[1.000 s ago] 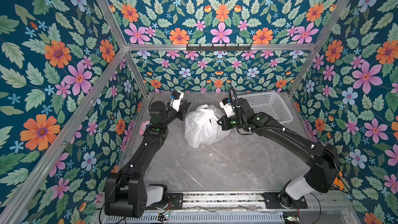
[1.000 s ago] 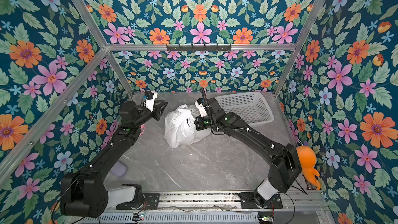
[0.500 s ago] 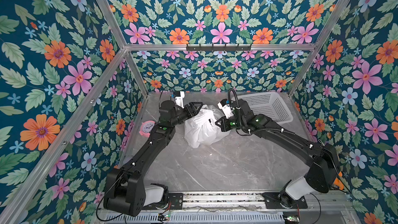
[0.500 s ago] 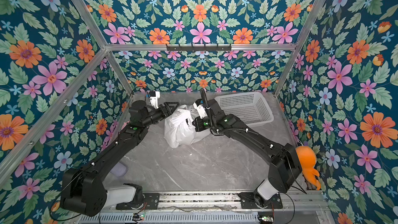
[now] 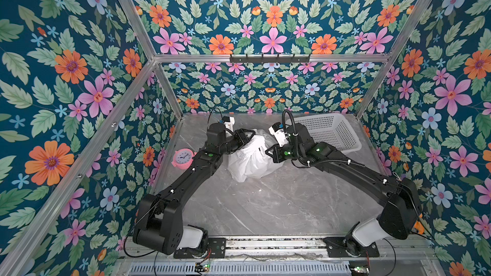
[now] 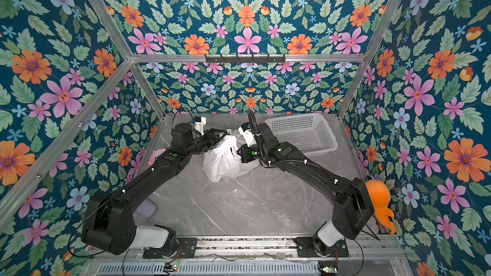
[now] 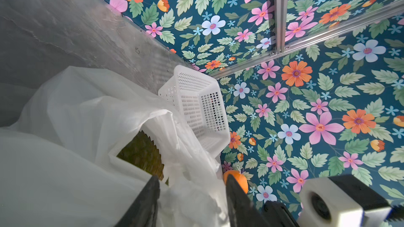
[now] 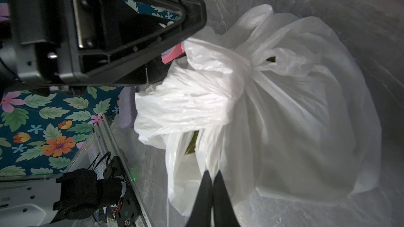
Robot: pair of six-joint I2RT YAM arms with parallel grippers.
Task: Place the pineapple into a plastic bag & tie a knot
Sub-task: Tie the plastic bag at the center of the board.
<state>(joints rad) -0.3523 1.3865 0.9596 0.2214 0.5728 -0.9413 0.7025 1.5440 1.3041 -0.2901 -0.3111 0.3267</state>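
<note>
So the big crinkly white plastic bag (image 5: 249, 160) is sitting mid-table between the two arms, with a bit of green-brown pineapple (image 7: 140, 153) peeking out the top. On its right side the right gripper (image 8: 211, 176) is clamped tight on a fold of it. At the far-left top, the left gripper (image 7: 191, 179) has its jaws apart, loose plastic lying between them. The straps are bunched into a knot (image 8: 250, 66). A white perforated plastic basket (image 5: 326, 131) sits farther back, right.
</note>
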